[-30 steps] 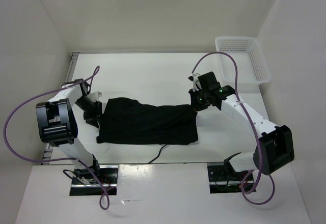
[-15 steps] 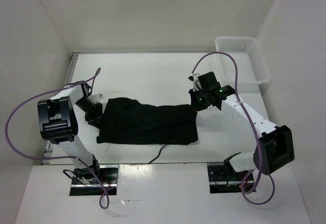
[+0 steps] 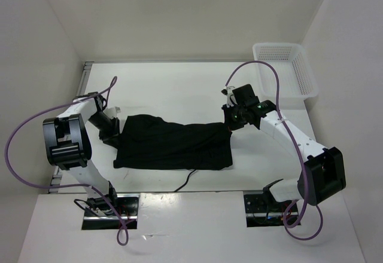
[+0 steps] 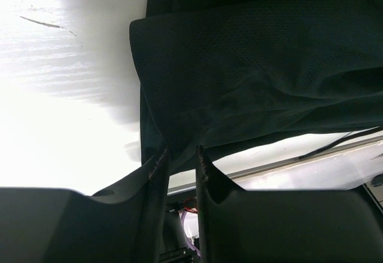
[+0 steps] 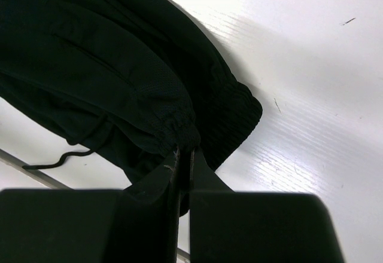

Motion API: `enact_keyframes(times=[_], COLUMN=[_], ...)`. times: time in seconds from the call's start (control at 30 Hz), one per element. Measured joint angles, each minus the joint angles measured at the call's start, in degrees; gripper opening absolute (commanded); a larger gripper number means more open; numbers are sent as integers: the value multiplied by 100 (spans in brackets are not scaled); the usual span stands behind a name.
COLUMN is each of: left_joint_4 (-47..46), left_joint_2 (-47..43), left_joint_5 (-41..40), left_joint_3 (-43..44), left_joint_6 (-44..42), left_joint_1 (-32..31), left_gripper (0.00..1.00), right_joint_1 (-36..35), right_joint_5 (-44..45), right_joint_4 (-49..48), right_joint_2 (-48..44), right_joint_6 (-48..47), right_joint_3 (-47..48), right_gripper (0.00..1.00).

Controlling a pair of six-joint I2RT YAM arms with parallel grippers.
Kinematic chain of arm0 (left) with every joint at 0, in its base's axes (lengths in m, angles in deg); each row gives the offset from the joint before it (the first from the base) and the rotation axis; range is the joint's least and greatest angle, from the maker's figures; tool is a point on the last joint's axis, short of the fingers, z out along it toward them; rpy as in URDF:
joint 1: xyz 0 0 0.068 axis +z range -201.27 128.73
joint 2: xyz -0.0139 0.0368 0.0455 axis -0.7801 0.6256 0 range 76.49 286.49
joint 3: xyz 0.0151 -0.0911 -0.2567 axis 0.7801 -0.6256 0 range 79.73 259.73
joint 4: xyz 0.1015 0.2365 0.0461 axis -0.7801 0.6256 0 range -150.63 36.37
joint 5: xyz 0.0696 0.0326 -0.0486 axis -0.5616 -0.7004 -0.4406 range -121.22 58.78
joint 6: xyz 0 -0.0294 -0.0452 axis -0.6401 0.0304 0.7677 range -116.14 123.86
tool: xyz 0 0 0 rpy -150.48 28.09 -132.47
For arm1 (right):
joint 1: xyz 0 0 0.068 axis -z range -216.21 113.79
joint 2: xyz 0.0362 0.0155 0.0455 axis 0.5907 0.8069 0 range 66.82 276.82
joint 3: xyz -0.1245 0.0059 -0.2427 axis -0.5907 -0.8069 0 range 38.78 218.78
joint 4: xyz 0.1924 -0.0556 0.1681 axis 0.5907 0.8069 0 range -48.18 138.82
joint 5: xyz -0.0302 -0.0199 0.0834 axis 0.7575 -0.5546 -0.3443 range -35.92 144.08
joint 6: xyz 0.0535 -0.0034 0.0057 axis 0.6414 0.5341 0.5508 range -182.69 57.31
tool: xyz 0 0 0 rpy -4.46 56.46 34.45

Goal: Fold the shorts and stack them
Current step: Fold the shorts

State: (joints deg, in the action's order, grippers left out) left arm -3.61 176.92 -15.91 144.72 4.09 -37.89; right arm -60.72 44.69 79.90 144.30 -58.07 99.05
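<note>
White table (image 3: 179, 86) w/ plain white walls (image 3: 179, 12) on 3 sides; white mesh basket (image 3: 305, 75) at far-right corner; bright, even light.

You have one pair of black shorts (image 3: 173, 144) on one table (image 3: 173, 86), one thin drawstring cord (image 3: 187, 179), and one white mesh basket (image 3: 285, 70); you're working with two arms, so two grippers: one left gripper (image 4: 181, 155) and one right gripper (image 5: 184, 151)

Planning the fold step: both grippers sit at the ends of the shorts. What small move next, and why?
Probably close the left gripper on its end: its fingers are still apart, while the right gripper pinches the other end of the shorts, held up off the table.
</note>
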Motion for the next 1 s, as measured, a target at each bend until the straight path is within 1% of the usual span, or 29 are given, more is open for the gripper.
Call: enact_keyframes(times=[0.1, 0.13, 0.17, 0.27, 0.37, 0.57, 0.6, 0.67, 0.7, 0.8, 0.83, 0.87, 0.9, 0.93, 1.0], left_joint_4=[7, 17, 26, 39, 17, -26, -26, -37, -35, -55, -52, -55, -52, -55, -55], left_joint_2=[-9, -9, -9, -9, -9, 61, 79, 87, 87, 87, 90, 96, 98, 101, 101], left_joint_5=[15, 26, 48, 122, 157, 162, 162, 166, 173, 192, 195, 201, 208, 216, 234], left_joint_3=[4, 4, 4, 2, -28, -205, -212, -227, -227, -240, -245, -249, -254, -254, -254], left_joint_6=[0, 0, 2, 0, 0, 0, 2, -4, -2, 2, 2, 4, 20, 9, 7], left_joint_1=[0, 0, 0, 0, 0, 0, 0, 0, 0, 0, 0, 0, 0, 0, 0], left_gripper=[24, 21, 21, 16, 16, 23, 30, 35, 36, 36, 32, 24, 20, 17, 17], right_joint_1=[0, 0, 0, 0, 0, 0, 0, 0, 0, 0, 0, 0, 0, 0, 0], right_joint_5=[4, 9, 11, 20, 39, 81, 87, 96, 103, 103, 103, 103, 103, 103, 103], right_joint_4=[0, 0, 0, 0, 0, 0, 0, 0, 0, 0, 0, 0, 0, 0, 0], right_joint_2=[0, 0, 0, 0, 0, -20, -22, -22, -22, -22, -22, -22, -22, -22, -22], right_joint_6=[0, 0, 0, 0, 0, 0, 0, 0, 0, 0, 0, 0, 0, 0, 0], right_joint_3=[0, 0, 0, 0, 0, 0, 0, 0, 0, 0, 0, 0, 0, 0, 0], right_gripper=[0, 0, 0, 0, 0, 0, 0, 0, 0, 0, 0, 0, 0, 0, 0])
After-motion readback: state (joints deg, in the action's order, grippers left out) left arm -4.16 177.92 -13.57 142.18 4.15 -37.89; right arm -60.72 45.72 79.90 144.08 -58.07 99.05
